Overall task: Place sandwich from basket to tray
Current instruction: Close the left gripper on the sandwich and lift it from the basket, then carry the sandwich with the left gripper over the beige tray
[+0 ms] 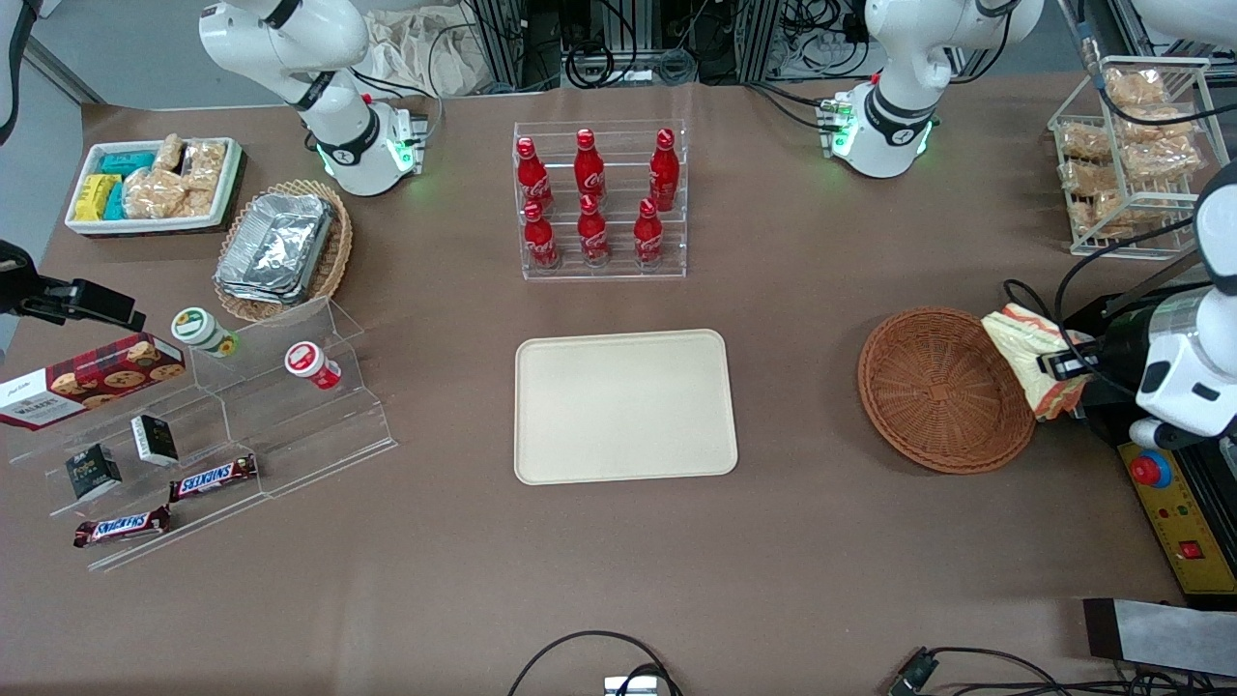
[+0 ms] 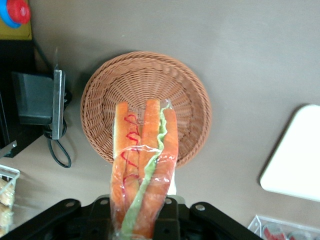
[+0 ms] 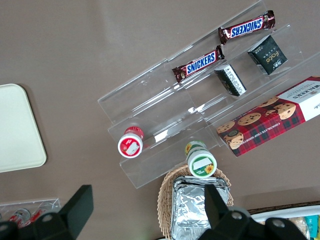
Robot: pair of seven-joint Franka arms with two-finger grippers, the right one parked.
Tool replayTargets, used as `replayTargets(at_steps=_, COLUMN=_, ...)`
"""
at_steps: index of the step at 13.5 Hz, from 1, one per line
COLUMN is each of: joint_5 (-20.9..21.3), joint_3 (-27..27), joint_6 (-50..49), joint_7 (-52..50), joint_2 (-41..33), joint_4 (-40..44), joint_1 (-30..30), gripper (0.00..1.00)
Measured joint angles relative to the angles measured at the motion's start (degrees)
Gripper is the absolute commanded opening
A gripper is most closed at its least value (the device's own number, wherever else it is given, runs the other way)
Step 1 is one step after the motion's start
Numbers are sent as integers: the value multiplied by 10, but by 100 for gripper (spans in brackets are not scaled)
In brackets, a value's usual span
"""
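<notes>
**Between the fingers: a slippery wedge, tray still well apart**

Between the fingers of the gripper (image 2: 142, 220), the sandwich (image 2: 142, 165) is pinched by one end, its free length hanging above the basket (image 2: 192, 100). Slick wrap could slide or swing during travel, dropping it on the counter (image 1: 792, 319) short of the tray (image 1: 623, 406), well apart from the fingers.

Left arm's tool (image 1: 1061, 365) raised near the working arm's table end, fingers clamped on sandwich (image 2: 142, 165).
</notes>
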Motion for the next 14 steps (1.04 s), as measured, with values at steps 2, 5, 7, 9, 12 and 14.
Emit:
replayTargets(at_steps=2, joint_5=0, joint_3=-31, joint_6=-5, joint_7=8, joint_2=-4, joint_4=18, joint_1=-2, gripper=0)
replayTargets(at_steps=5, joint_5=3, joint_3=-96, joint_6=-5, joint_7=7, joint_2=0, joint_4=21, joint_1=-12, gripper=0)
replayTargets(at_steps=7, joint_5=5, joint_3=-124, joint_6=8, joint_7=-14, joint_2=15, joint_4=20, joint_1=-34, gripper=0)
replayTargets(at_steps=9, joint_5=5, joint_3=-131, joint_6=42, joint_7=-61, joint_2=41, joint_4=19, joint_1=-81, gripper=0)
replayTargets(at_steps=12, joint_5=15, joint_3=-132, joint_6=116, joint_7=-156, joint_2=92, joint_4=18, joint_1=-162, gripper=0)
replayTargets(at_steps=14, joint_5=17, joint_3=-132, joint_6=160, joint_7=-185, joint_2=126, joint_4=17, joint_1=-192, gripper=0)
